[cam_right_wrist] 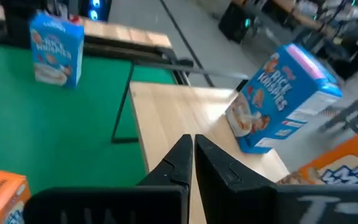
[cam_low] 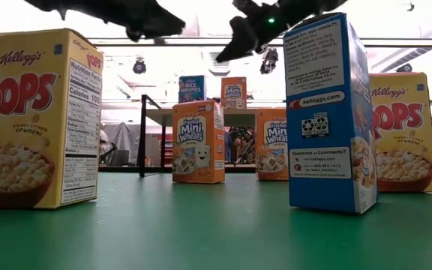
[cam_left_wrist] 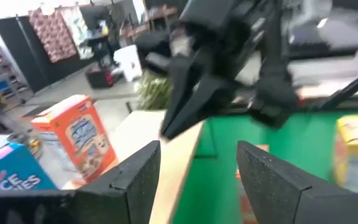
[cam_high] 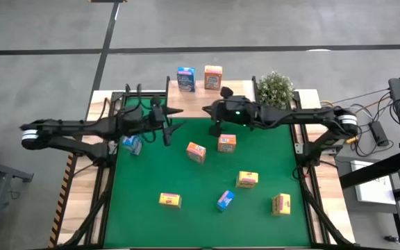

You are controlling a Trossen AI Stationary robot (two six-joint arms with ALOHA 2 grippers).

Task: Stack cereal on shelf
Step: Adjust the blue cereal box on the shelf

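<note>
We see both grippers at the shelf's [cam_high: 198, 105] front edge, the left gripper [cam_high: 167, 130] with fingers apart and empty, the right gripper [cam_high: 214, 129] with fingers closed on nothing. On the shelf stand two cereal boxes, one blue box [cam_high: 185, 78] and one orange box [cam_high: 213, 77], with bare board in front of them. On the green worktop [cam_high: 207, 187] we count seven more: two blue, two orange, three yellow, well apart.

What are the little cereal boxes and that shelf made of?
The cereal boxes look like thin printed cardboard, slightly glossy, with sharp folded edges. The shelf board looks like pale wood or wood laminate, with faint grain lines; its thin black legs are probably painted metal.
</note>
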